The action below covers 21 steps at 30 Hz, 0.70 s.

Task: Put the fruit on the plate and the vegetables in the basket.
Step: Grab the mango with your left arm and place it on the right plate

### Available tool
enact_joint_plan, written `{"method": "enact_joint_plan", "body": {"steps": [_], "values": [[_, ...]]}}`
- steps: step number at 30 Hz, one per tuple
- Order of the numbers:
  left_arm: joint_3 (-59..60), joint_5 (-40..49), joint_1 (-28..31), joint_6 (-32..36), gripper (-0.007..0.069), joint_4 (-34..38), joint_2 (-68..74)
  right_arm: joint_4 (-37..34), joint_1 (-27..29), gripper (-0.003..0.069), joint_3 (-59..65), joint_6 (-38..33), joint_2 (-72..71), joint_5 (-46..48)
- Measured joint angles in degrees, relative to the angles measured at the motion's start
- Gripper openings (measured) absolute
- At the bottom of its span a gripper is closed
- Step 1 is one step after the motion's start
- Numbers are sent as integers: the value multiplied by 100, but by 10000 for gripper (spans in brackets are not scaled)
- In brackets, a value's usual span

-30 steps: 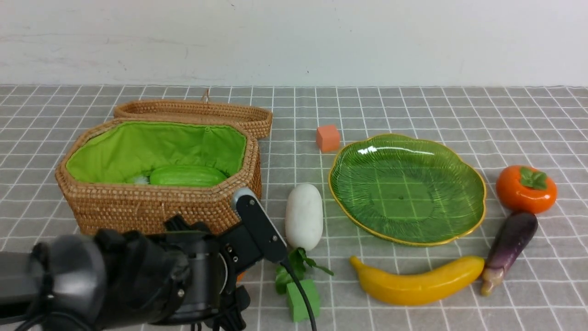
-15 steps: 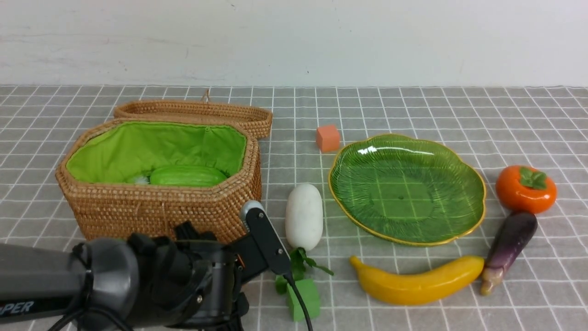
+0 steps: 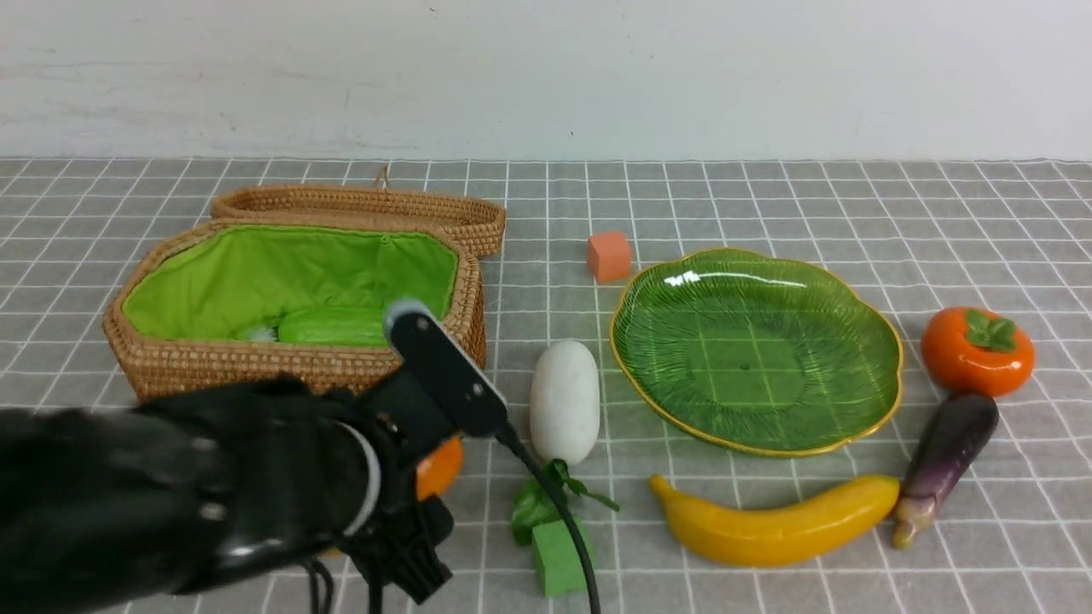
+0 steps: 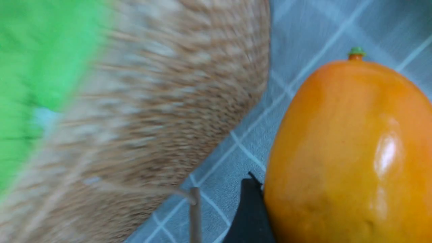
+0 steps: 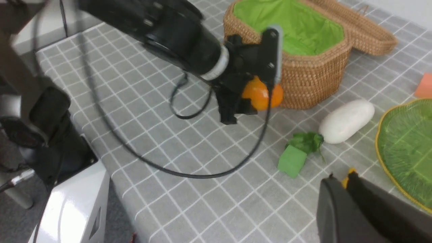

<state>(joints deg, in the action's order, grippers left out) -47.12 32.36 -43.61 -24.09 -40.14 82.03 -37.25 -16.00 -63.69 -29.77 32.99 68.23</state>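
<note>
My left gripper is shut on the orange-yellow mango and holds it just above the cloth beside the front right corner of the rattan basket. The mango fills the left wrist view, with one dark finger against it. The cucumber lies in the basket. The white radish, banana, eggplant and persimmon lie on the cloth around the green plate, which holds nothing. My right gripper is shut and empty, high above the table, out of the front view.
An orange cube sits behind the plate. A green cube lies by the radish leaves. The basket lid lies open behind the basket. The left arm's cable loops over the near cloth.
My left gripper has risen beside the basket, and the mango, almost hidden under it before, now shows held in its jaws. Nothing else on the table has moved.
</note>
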Motion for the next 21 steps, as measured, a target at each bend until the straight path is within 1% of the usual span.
{"method": "enact_joint_plan", "body": {"steps": [2,4,5,6,8,9,11,13,15,16,18,20,21], "values": [[-170,86,-120,638,537,510,-501,0,0,55,0,0,0,-255],[-550,48,-280,1320,537,1141,-676,18,0,55,0,57,0,-526],[-595,38,-294,1380,537,1209,-675,18,0,55,0,57,0,-526],[-1043,-47,-369,1853,537,1873,-551,159,0,55,0,258,0,-742],[-1568,-156,-406,2468,537,2534,-179,496,0,55,0,671,0,-912],[-1693,-174,-412,2589,537,2666,-10,584,0,55,0,720,0,-923],[-2529,-200,-417,3356,537,3463,829,1197,0,55,0,1443,0,-928],[-3160,-181,-417,3776,537,3971,1612,1711,0,55,0,1898,0,-832],[-3920,-95,-408,4038,537,4442,2310,2050,0,55,0,2242,-2,-673],[-3999,-82,-402,4057,537,4480,2385,2119,0,55,0,2270,-2,-651],[-5046,117,-364,4224,537,4875,3309,2392,0,55,0,2473,-59,-358],[-5538,240,-350,4233,537,4951,3711,2449,0,55,0,2502,-97,-268],[-6109,484,-309,4197,537,4986,4207,2462,0,55,0,2531,-141,-185]]}}
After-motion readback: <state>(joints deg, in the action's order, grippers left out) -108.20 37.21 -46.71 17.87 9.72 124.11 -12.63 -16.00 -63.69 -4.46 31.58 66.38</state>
